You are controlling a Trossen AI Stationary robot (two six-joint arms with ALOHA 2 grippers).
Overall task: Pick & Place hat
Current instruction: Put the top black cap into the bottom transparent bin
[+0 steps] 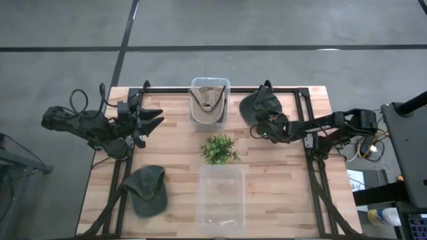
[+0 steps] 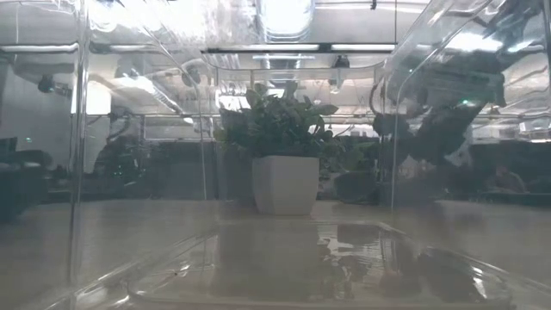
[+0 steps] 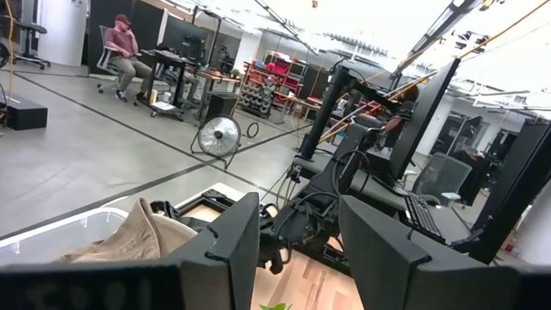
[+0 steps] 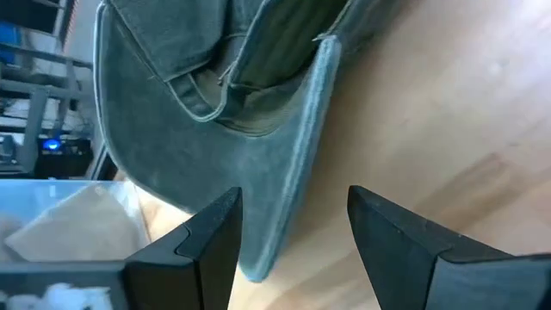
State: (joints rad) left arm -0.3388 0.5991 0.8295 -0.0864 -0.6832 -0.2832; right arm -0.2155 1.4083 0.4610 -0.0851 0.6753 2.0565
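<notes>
A dark green hat [image 1: 259, 105] lies on the table at the far right, its brim [image 4: 284, 198] flat on the wood. My right gripper [image 1: 264, 131] is open just near of it. In the right wrist view the brim's edge reaches into the gap between the fingers of this gripper [image 4: 293, 237], and I see no touch. A second green cap [image 1: 148, 189] lies at the near left. A tan hat [image 1: 209, 100] sits in the far clear bin [image 1: 227, 85]. My left gripper [image 1: 157, 122] is open and empty above the table's far left.
A small plant [image 1: 219, 148] in a white pot [image 2: 284, 184] stands at the table's middle. An empty clear bin [image 1: 221, 200] stands near the front edge, right against the low camera. Bare wood lies between the plant and the right hat.
</notes>
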